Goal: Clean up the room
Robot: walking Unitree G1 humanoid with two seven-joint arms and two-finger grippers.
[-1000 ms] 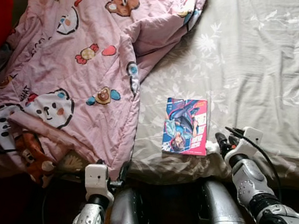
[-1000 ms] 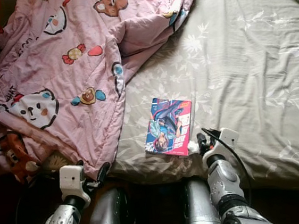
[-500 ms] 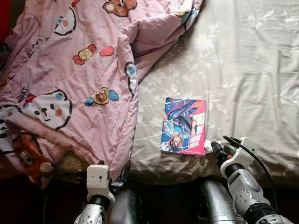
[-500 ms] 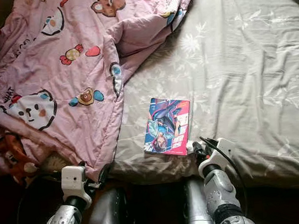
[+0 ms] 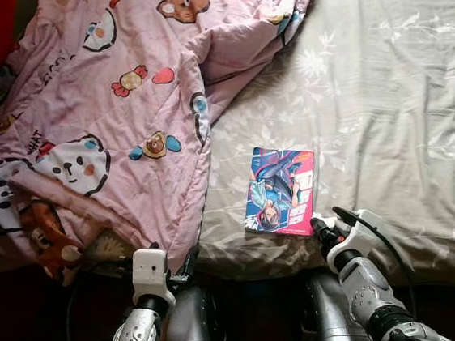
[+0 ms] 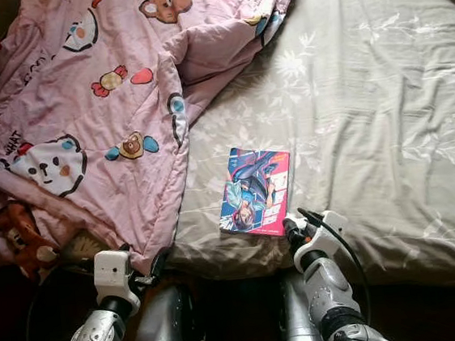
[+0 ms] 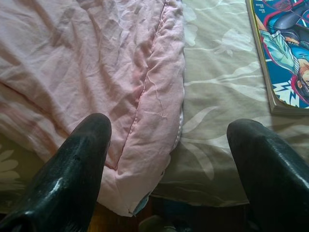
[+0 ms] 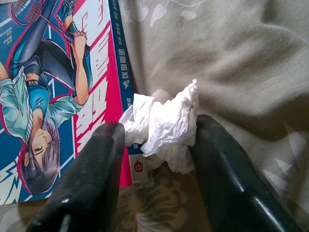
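Right gripper [image 8: 157, 145] clamps a crumpled white tissue [image 8: 164, 128] at the bed's near edge.
Tissue touches the comic book [image 5: 281, 191] corner at the book's 5 o'clock, on the grey floral sheet [image 5: 382, 89]. Left gripper [image 7: 169, 159] hangs spread beside the pink quilt [image 5: 115, 109] hem, at 9 o'clock from the book.

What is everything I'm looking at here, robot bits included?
Blanket: one, pink with cartoon animals, rumpled over the bed's left side.
Bedsheet: one, beige with pale flowers, covering the mattress.
Comic book: one, blue and pink cover, flat on the sheet near the bed's front edge.
Crumpled tissue: one, white, at the book's corner, between the right fingers.
Left end effector: black fingers open, at the blanket's hem.
Right end effector: black fingers around the tissue.
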